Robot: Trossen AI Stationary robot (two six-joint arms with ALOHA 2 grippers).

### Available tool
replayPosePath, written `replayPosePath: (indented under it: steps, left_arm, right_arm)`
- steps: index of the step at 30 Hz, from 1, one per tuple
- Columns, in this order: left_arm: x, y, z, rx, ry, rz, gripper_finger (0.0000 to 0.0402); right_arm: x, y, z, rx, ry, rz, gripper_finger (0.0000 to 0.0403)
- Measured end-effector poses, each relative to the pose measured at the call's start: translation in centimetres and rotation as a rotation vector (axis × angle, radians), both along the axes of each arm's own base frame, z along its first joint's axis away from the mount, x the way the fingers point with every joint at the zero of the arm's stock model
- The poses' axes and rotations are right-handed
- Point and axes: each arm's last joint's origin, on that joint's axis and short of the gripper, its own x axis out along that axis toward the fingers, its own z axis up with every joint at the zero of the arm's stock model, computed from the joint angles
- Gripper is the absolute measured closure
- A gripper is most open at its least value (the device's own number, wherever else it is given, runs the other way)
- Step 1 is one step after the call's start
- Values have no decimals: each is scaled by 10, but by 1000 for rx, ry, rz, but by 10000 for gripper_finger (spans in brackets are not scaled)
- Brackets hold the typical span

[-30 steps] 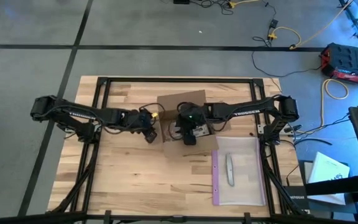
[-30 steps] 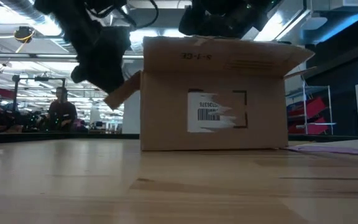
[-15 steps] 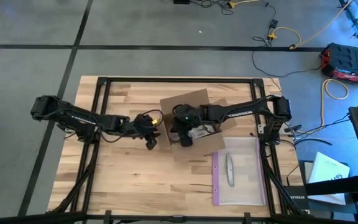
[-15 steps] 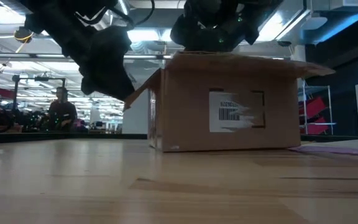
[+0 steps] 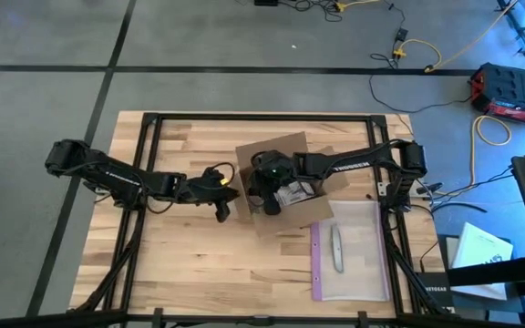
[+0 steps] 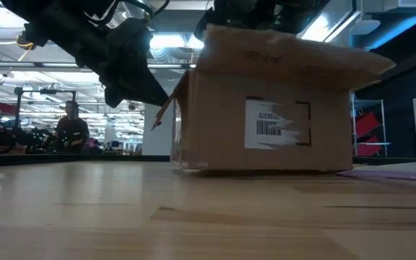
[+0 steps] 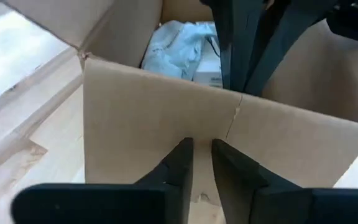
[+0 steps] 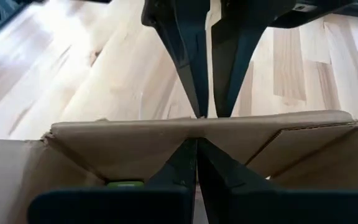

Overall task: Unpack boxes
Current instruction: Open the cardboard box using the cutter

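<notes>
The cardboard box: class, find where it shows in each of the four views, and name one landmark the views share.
High view: cardboard box at table centre, between both arms.
Low view: box right of centre, pale label facing the camera.
Left wrist view: box wall across the middle, contents visible inside.
Right wrist view: box wall across the lower half.
Shared landmark: the wooden table.

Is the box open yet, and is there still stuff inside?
Open, not empty: the box's flaps are spread, and the left wrist view shows pale crumpled packing and a white item inside.
</notes>
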Motion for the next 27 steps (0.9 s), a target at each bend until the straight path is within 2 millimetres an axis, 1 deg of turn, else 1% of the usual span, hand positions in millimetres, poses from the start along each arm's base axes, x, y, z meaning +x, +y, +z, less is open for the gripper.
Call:
replayPosePath:
  steps: [7, 13, 17, 20, 27]
  left_arm:
    - [9, 0, -9, 26, -11, -7, 398]
    - [23, -2, -21, -1, -89, 16, 401]
    - [29, -3, -30, -30, -98, 35, 401]
    - [31, -6, -34, -40, -93, 13, 401]
    - [35, -7, -28, -40, -141, 21, 401]
  right_arm:
    - [1, 0, 0, 5, -13, -2, 403]
    - [2, 0, -11, 55, 34, 8, 403]
    - [5, 2, -18, 78, 48, 12, 403]
    - [5, 5, -20, 81, 54, 22, 403]
    - [8, 7, -15, 88, 15, 40, 403]
